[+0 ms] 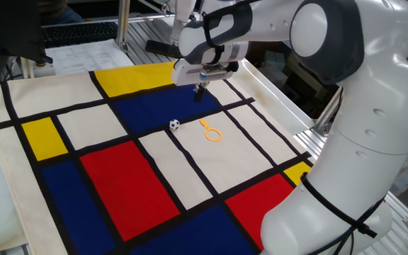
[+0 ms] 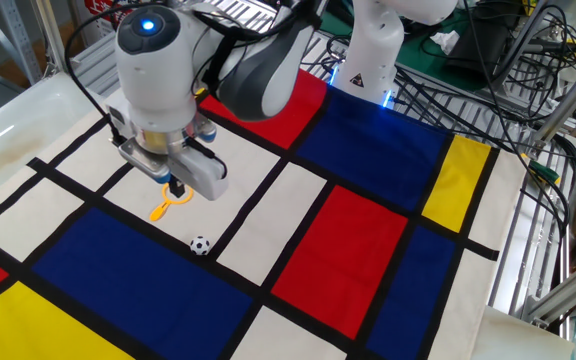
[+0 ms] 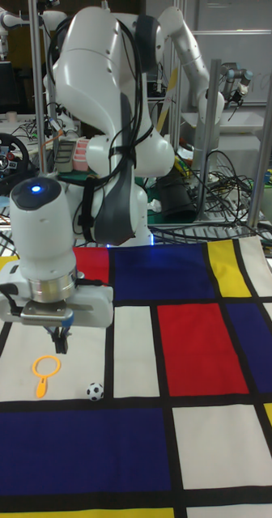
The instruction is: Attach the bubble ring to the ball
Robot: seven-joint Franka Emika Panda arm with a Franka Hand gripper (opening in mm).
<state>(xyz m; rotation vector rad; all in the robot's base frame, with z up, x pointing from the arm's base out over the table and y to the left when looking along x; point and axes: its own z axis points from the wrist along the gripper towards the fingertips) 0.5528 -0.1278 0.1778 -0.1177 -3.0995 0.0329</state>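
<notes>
The white robot arm's two-finger gripper [image 1: 200,91] is pointing straight down above the cloth, its dark fingertips close together in a narrow tip. It is holding nothing, and no gap remains between the fingertips. In the tall fixed view the gripper [image 3: 60,340] is hanging just above and slightly to the side of the small thin orange plastic bubble ring [image 3: 44,371], not touching it. In the other fixed view the gripper [image 2: 177,189] is overlapping the ring's loop, so contact cannot be judged there.

The bubble ring [image 1: 212,132] is lying flat on a white square of the cloth, its round open loop at one end and its short straight handle at the other. The tiny white ball with black soccer-style patches [image 1: 174,125] is sitting near the ring but apart from it, beside a black dividing line at the edge of a blue panel. In the other fixed view the ball [image 2: 200,245] is resting nearer the camera than the ring [image 2: 165,207].

Both are lying on a large cloth of red, blue, yellow and white rectangles with black lines [image 1: 119,184], which is covering the table.
</notes>
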